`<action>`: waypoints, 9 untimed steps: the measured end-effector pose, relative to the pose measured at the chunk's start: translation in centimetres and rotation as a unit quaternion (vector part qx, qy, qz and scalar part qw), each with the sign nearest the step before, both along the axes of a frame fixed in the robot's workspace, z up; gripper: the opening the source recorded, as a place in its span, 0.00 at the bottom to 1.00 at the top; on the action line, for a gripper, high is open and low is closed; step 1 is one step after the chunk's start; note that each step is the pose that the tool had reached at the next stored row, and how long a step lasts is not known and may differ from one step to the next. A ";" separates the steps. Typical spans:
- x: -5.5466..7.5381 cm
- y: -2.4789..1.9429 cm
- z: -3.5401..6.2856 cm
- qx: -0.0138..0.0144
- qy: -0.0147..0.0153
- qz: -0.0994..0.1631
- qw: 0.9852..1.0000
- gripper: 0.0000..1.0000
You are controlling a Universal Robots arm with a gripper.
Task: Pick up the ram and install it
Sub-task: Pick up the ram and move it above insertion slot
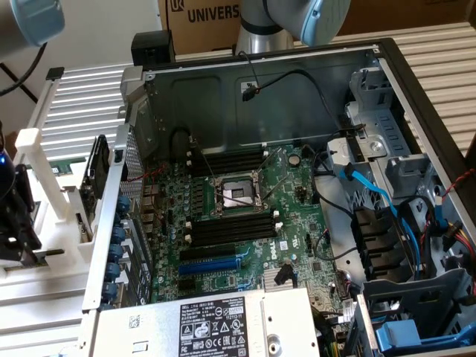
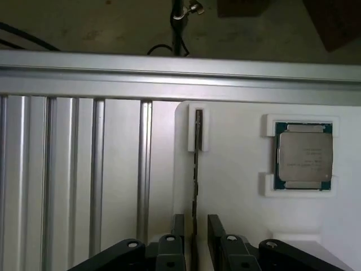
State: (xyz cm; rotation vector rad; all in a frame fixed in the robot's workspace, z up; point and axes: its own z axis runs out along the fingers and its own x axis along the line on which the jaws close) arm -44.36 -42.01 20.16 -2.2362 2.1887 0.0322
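Straddling the ram (image 2: 197, 169) on edge in its white holder (image 2: 237, 169), outside the case.

From the exterior view's left: the gripper (image 2: 195, 234) stands over the holder, fingers parted either side of the stick, a gap showing on each side, so nothing looks clamped yet. Thin, light and stiff but fragile, it should be taken by its flat faces near mid-length. Beside it lies a processor (image 2: 303, 157), print unreadable. Further right, a box (image 1: 212, 18) reads "UNIVERS"; the power supply label (image 1: 212, 329) shows "DELL".
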 end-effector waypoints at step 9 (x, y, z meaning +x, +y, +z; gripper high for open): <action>0.0 0.00 -0.39 0.000 0.000 0.002 1.000 0.31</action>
